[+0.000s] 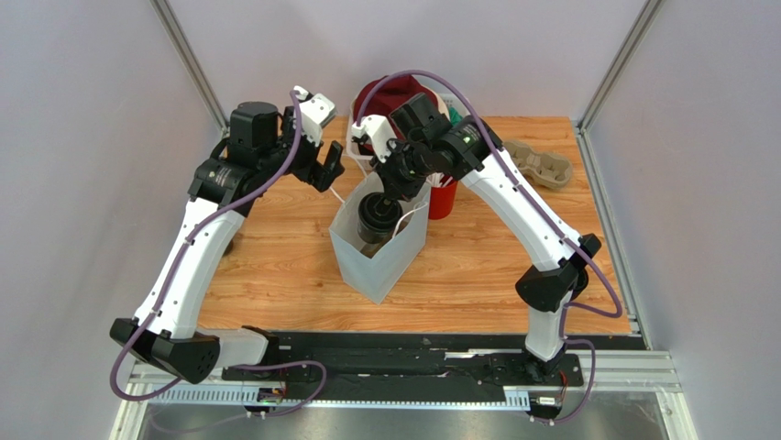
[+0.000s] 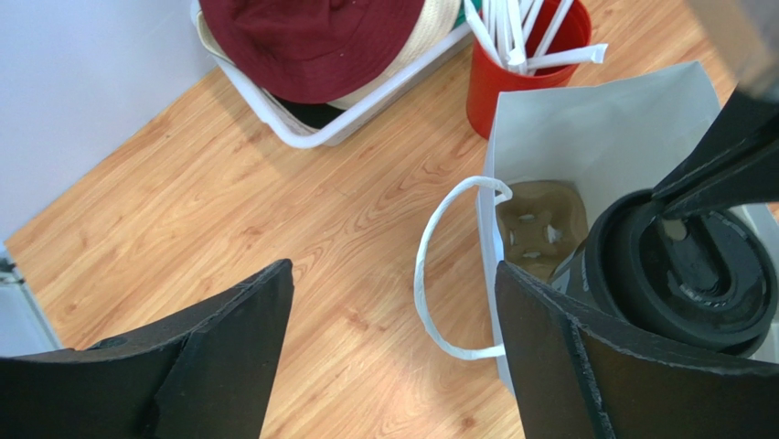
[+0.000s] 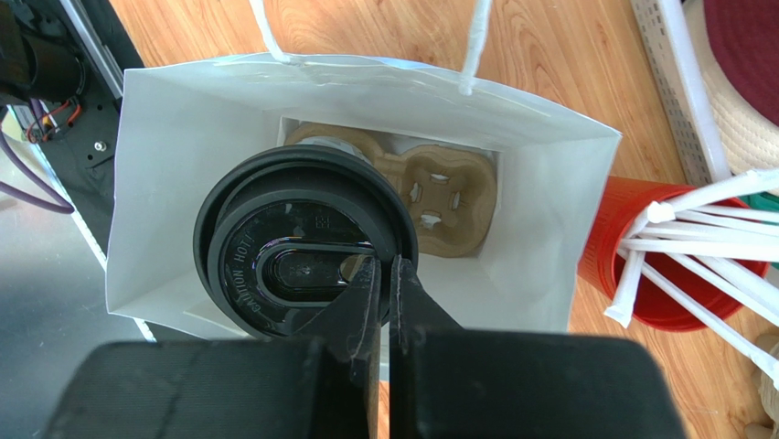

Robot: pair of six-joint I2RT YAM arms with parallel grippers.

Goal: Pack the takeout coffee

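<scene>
1. The takeout coffee [image 1: 376, 216] stands upright with its long axis vertical, inside the mouth of the white bag [image 3: 174, 137] at the middle of the worktop [image 1: 275, 247].
2. The right pincer [image 3: 386, 274] comes down at a slant from above. Its fingers are pressed almost together on the raised rim of the black lid [image 3: 293, 274], at about 4 o'clock on the lid in the right wrist view.
3. A cardboard carrier [image 3: 443, 192] lies on the bag's floor. One pocket shows free at 2 o'clock from the cup, and the other is mostly hidden under it. Whether the cup's base is seated cannot be seen.
4. The left pincer [image 2: 389, 283] is spread wide and holds nothing. It hangs outside the bag at 10 o'clock in the top view, so the right arm is nearer.
</scene>
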